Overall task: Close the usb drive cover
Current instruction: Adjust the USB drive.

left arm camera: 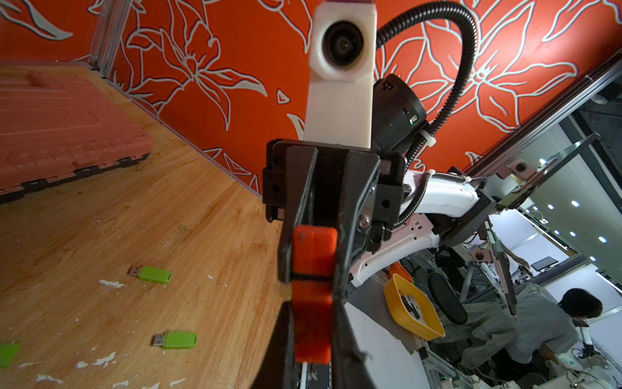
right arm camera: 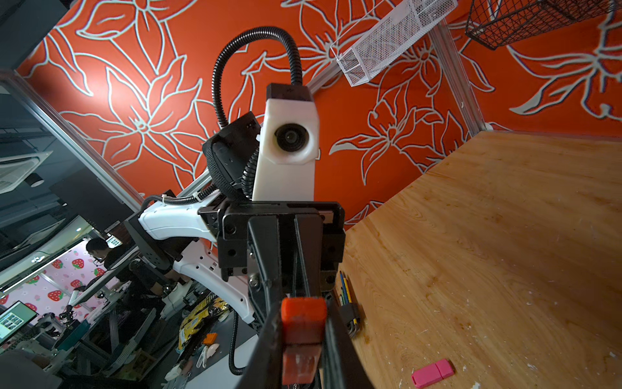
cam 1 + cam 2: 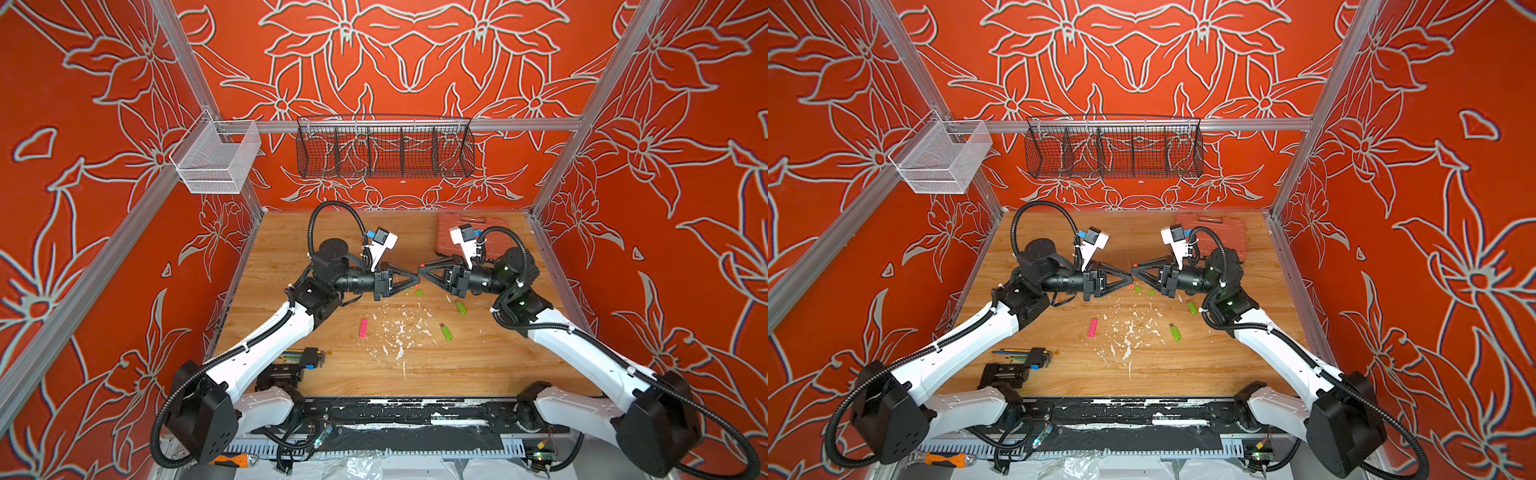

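An orange usb drive (image 1: 313, 330) is held up over the middle of the wooden table (image 3: 457, 365), between two grippers that meet tip to tip. My left gripper (image 3: 417, 282) is shut on the drive's body. The right gripper (image 3: 421, 267) is shut on the orange cover (image 2: 300, 363), a darker, see-through piece. Both wrist views show the two orange parts butted end to end with a thin seam between them. In both top views only small orange bits (image 3: 1130, 286) show at the fingertips.
On the table lie two green drives (image 3: 446, 331) (image 3: 460, 307) with bare plugs, small green caps (image 3: 418, 292), a capped pink drive (image 3: 363, 327) and white flecks. A red tool case (image 3: 457, 232) sits back right. Hex keys (image 3: 309, 357) lie front left. Wire baskets (image 3: 384, 151) hang on the back and left rails.
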Tool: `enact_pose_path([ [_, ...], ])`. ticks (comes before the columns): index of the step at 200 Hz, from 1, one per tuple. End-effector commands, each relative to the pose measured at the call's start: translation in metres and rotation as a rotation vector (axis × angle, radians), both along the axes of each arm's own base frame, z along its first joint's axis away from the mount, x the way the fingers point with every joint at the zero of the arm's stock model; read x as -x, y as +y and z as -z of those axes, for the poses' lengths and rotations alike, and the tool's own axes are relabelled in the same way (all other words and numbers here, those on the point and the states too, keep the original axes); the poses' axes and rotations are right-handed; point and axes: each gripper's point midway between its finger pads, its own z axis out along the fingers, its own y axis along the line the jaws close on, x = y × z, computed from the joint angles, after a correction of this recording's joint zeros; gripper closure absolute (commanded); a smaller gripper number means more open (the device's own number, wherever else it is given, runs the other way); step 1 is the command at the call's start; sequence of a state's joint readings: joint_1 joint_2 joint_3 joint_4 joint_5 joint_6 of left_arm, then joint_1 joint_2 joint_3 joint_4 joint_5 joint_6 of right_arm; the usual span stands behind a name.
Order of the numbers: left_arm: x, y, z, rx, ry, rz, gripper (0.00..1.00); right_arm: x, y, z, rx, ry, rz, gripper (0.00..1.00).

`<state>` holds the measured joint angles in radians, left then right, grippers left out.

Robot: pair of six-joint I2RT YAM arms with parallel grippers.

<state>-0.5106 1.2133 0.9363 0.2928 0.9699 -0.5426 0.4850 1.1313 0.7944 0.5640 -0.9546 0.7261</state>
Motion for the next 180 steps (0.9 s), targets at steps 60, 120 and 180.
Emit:
enact_pose_path([
  [60,0.006,-0.003,0.002,-0.030,0.010,0.050,0.50,0.003,-0.005,-0.020,-0.002,-0.073,0.025,0.90],
  [120,0.007,-0.004,-0.003,-0.028,-0.011,0.067,0.50,0.004,0.000,-0.021,-0.027,-0.050,-0.019,0.91],
  [180,0.003,-0.007,-0.006,-0.024,-0.018,0.072,0.64,0.003,-0.001,-0.014,-0.036,-0.027,-0.013,0.91],
])
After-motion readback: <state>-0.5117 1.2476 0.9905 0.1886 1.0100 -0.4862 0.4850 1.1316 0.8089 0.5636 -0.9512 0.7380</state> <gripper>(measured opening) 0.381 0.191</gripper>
